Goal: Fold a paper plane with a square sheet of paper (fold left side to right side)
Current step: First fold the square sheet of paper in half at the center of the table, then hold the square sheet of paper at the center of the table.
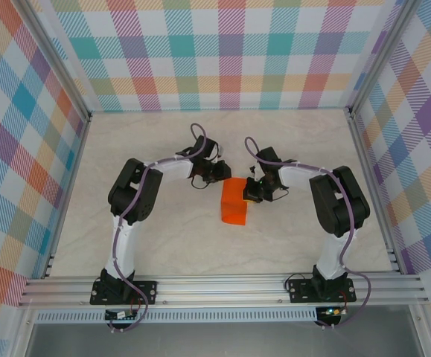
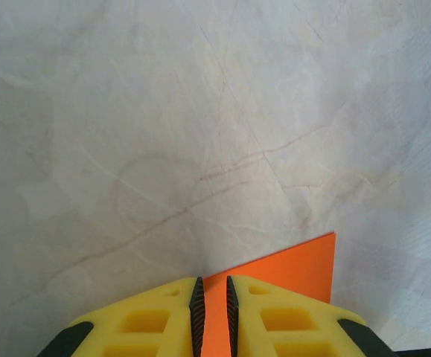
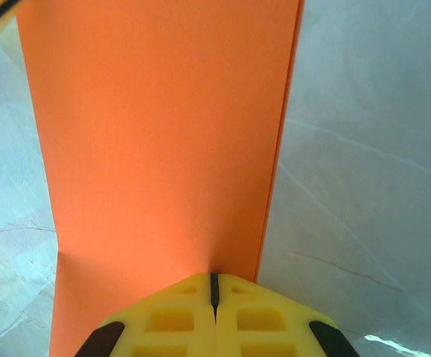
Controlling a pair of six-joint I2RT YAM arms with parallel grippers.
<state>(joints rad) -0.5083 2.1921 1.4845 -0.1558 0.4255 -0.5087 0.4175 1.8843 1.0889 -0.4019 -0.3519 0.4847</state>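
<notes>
So the counter was a pale, cream, marble-look slab with faint reddish-brown veins running across it. It was boxed in on three sides by walls printed in a pastel plaid of teal, orange, purple and yellow. Bare aluminium rails ran along the near edge, where both arm bases were bolted, and more aluminium posts stood in the corners.

The bright orange sheet of thin paper lay about mid-counter between the two arms. It looked like a narrow rectangle with its long side running away from the bases. In the right wrist view its right edge looked doubled, like two layers stacked, and a faint crease crossed it low on the left.

The left pincer sat at the far left corner of the orange sheet. Its yellow fingers were only a thin slit apart, with orange showing through the slit and one paper corner poking out past them. I honestly couldn't tell if it was touching the paper.

The right pincer was at the sheet's right side with its pads pressed fully together and its tips right at the paper. I couldn't tell whether any paper was actually pinched.
</notes>
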